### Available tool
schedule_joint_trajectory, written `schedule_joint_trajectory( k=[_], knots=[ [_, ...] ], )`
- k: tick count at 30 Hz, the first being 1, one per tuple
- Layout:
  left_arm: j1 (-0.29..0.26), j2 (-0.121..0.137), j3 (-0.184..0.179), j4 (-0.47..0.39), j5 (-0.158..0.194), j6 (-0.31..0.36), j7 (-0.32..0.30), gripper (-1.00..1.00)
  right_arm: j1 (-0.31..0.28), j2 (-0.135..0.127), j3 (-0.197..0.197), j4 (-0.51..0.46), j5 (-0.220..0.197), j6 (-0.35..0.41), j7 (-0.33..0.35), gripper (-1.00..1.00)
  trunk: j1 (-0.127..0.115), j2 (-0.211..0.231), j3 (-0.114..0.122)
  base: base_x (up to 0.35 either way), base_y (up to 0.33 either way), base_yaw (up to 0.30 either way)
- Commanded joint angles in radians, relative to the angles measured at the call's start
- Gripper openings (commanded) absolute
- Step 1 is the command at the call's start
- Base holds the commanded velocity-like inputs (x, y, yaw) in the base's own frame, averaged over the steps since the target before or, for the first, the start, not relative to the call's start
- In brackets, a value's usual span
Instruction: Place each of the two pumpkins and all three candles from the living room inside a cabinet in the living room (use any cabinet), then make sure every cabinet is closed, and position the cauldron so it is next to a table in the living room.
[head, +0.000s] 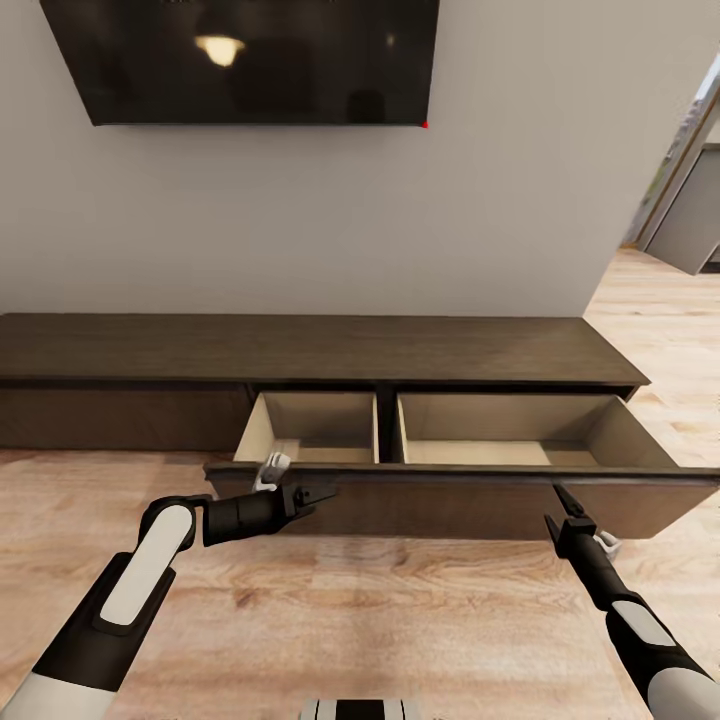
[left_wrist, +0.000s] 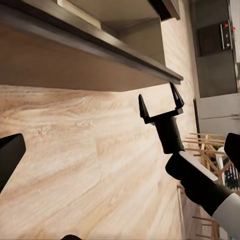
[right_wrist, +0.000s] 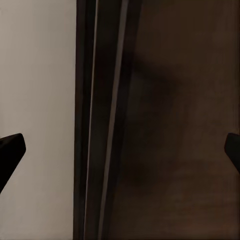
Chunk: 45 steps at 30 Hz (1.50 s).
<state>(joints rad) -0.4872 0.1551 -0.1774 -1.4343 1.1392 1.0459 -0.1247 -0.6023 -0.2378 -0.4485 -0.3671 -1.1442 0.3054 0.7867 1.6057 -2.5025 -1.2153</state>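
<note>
Facing cabinet, drawer pulled out, long axis running side to side. Right gripper spread, just before drawer front, nearer; left gripper spread, beside left end.

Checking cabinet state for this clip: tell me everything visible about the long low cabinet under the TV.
The cabinet is a long, low unit of dark brown wood grain with a flat bare top, standing on the wooden floor against the grey wall. Its wide right-hand drawer is pulled out, showing two pale beige compartments split by a dark divider; both look empty. The left front stays shut. The left gripper and right gripper hover, open, at the drawer's plain front; contact is unclear.
</note>
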Motion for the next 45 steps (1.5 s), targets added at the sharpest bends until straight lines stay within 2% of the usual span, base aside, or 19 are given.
schedule_joint_trajectory(
  k=[1,7,19,25,30,40,45],
  knots=[
    [-0.001,0.001,-0.001,0.0,-0.01,0.001,-0.01,1.0,-0.001,0.0,-0.002,0.001,-0.008,0.009,0.002,1.0,0.0,0.0,-0.001,-0.047,0.0,0.0],
    [-0.001,0.001,-0.001,0.0,-0.01,0.001,-0.012,1.0,-0.001,-0.001,-0.001,0.001,-0.007,0.009,0.002,1.0,0.0,0.0,-0.001,-0.017,0.0,0.0],
    [-0.002,0.0,-0.002,0.008,-0.011,0.001,-0.013,1.0,-0.001,-0.006,0.001,0.003,0.004,0.012,-0.002,1.0,-0.006,0.002,0.046,-0.005,0.0,0.0],
    [-0.002,0.0,-0.003,0.006,-0.011,0.001,-0.012,1.0,-0.001,-0.008,0.002,0.005,0.006,0.016,-0.004,1.0,-0.029,0.044,0.064,-0.148,0.0,0.0],
    [-0.002,0.0,-0.004,0.005,-0.011,0.001,-0.013,1.0,0.0,-0.009,0.002,0.005,0.009,0.061,-0.004,1.0,-0.048,0.079,0.08,-0.042,0.0,0.0],
    [-0.002,0.0,-0.004,0.003,-0.01,0.001,-0.013,1.0,0.012,-0.011,0.002,0.002,0.009,0.079,-0.046,1.0,-0.086,0.149,0.111,-0.111,0.0,0.0],
    [-0.002,0.001,-0.004,0.005,-0.01,0.001,-0.013,1.0,0.076,-0.042,0.003,-0.007,0.007,0.095,-0.035,1.0,-0.105,0.184,0.127,-0.037,0.002,0.0]
  ],
)
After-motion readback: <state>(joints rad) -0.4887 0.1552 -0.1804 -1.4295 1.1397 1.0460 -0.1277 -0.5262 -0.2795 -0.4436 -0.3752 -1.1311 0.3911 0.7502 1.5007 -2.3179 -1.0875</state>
